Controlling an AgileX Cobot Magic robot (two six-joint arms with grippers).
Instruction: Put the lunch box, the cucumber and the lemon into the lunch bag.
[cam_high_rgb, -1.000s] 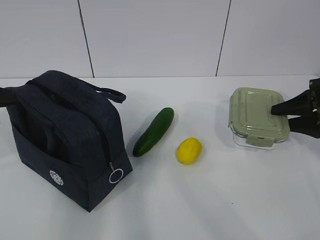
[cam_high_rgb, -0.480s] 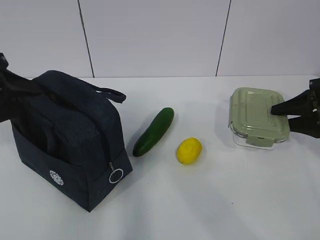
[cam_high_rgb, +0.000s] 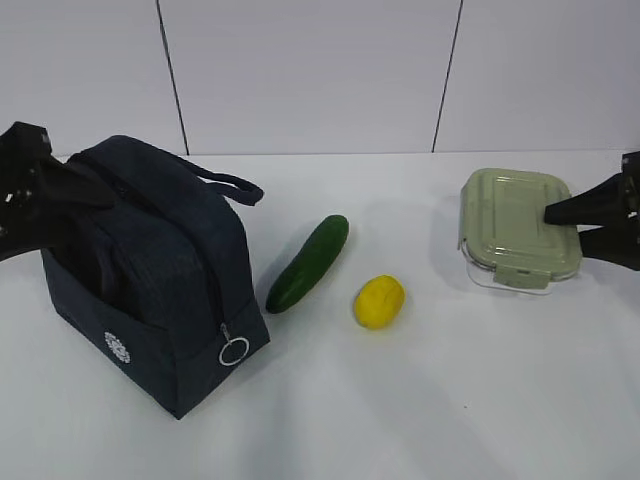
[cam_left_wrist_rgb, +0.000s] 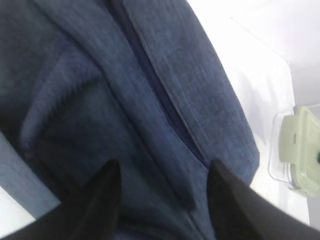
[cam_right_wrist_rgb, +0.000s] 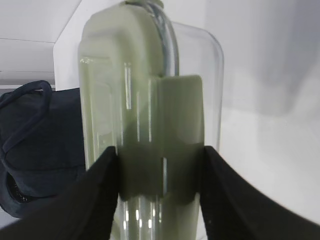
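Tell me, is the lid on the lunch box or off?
On. The sage-green lid sits flat on top of the clear glass lunch box, and a clip is folded down over its side.

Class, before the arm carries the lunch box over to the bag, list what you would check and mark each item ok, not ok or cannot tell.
1. Right gripper clamps the lunch box: ok.
2. Lunch box lifted off the table: cannot tell.
3. Left gripper holds the lunch bag fabric: ok.
4. Bag opening wide enough: cannot tell.
5. Cucumber and lemon lie between box and bag, low on the table: ok.
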